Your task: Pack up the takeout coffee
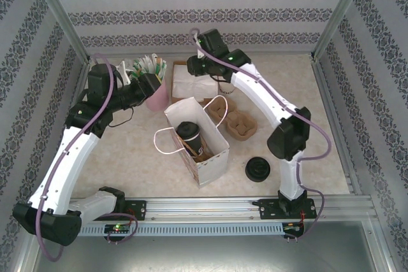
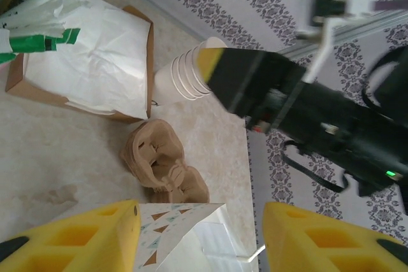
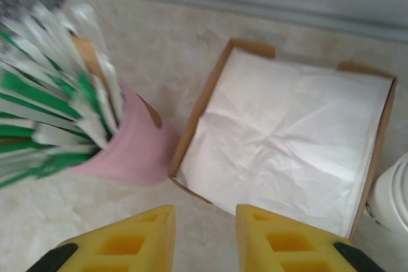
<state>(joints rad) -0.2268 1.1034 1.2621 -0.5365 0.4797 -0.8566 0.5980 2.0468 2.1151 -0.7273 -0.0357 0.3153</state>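
Takeout coffee [image 1: 189, 130] stands lidded inside the paper bag [image 1: 213, 157], mid-table. My left gripper [image 2: 199, 208] sits high beside the pink cup, jaws spread, empty. My right gripper [image 3: 204, 216] is farther back over the napkin box [image 3: 287, 138], jaws narrowly apart, empty.

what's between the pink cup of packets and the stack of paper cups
A brown cardboard tray of white paper sits between the pink cup and the cup stack, clearest in the right wrist view.
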